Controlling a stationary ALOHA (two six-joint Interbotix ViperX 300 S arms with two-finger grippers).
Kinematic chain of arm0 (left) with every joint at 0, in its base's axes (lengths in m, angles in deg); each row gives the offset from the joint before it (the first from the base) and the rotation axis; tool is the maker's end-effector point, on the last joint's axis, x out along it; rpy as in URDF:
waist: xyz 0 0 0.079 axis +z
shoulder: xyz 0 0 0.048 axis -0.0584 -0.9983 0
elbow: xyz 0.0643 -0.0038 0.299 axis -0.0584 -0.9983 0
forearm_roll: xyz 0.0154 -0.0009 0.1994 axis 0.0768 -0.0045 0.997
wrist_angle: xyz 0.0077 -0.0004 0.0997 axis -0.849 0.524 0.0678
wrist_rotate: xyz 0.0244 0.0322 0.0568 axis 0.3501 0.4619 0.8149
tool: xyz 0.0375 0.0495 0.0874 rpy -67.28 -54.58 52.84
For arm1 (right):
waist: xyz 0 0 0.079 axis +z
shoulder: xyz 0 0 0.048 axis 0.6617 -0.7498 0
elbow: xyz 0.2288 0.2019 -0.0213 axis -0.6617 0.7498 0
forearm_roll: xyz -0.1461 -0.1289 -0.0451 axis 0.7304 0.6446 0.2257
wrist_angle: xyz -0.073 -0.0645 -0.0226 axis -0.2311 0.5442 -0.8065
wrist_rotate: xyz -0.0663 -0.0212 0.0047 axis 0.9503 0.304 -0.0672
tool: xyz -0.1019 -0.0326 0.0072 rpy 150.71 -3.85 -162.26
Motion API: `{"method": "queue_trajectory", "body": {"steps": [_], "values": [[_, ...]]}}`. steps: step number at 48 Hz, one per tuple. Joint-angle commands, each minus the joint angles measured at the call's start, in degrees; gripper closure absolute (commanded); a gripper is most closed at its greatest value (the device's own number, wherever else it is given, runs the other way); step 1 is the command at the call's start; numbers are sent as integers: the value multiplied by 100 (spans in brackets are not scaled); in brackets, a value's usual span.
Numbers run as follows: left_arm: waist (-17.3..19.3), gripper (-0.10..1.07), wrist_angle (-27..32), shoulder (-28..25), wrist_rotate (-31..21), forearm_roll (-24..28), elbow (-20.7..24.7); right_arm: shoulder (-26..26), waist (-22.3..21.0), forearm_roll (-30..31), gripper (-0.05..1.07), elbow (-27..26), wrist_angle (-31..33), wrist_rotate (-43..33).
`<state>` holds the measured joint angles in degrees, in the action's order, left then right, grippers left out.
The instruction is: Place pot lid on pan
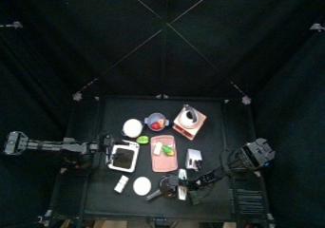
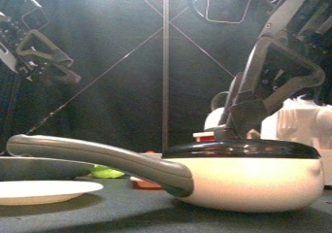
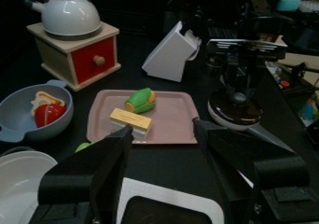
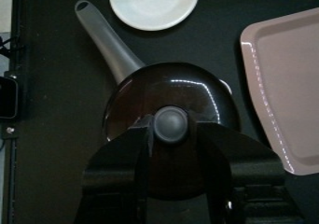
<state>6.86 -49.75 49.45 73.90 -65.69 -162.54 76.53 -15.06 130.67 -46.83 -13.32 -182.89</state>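
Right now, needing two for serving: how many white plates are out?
1. A white pot lies left of the blue bowl; the plate lies by the handle of the pan. The arms might hide another.

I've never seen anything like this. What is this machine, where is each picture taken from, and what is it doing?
Two black robot arms work at a small black table. One picture looks down from above, one level across the table, and one from each wrist. The right gripper hangs over a cream pan with a long grey handle; its dark glass lid sits on it, fingers open either side of the grey knob. The left gripper rests open. Nearby: a pink tray and white plate.
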Motion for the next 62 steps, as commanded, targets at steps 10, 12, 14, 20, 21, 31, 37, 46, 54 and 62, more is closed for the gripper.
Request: {"method": "queue_trajectory", "body": {"steps": [10, 12, 14, 20, 21, 31, 37, 46, 54, 62], "values": [[9, 8, 0, -9, 0, -9, 53, 97, 18, -62, 32, -97, 0, -9], [9, 8, 0, -9, 0, -9, 62, 97, 9, -62, 31, -97, 0, -9], [9, 8, 0, -9, 0, -9, 62, 105, 18, -53, 29, -105, 0, -9], [9, 8, 0, -9, 0, -9, 53, 141, 35, -35, 23, -114, 0, -9], [9, 8, 0, -9, 0, -9, 53, 149, 35, -35, 22, -123, 0, -9], [9, 8, 0, -9, 0, -9, 62, 264, 35, -26, 12, -123, 9, -9], [9, 8, 0, -9, 9, -9, 62, 360, 35, 35, 8, -132, 9, -9], [0, 8, 0, -9, 9, -9, 62, 563, 35, 62, 8, -132, 62, -9], [-9, 8, 0, -9, 9, -9, 62, 659, 35, 53, 8, -105, 255, -9], [-9, 8, 0, 0, 9, -9, 62, 668, 35, 35, 8, -88, 369, -9]]}}
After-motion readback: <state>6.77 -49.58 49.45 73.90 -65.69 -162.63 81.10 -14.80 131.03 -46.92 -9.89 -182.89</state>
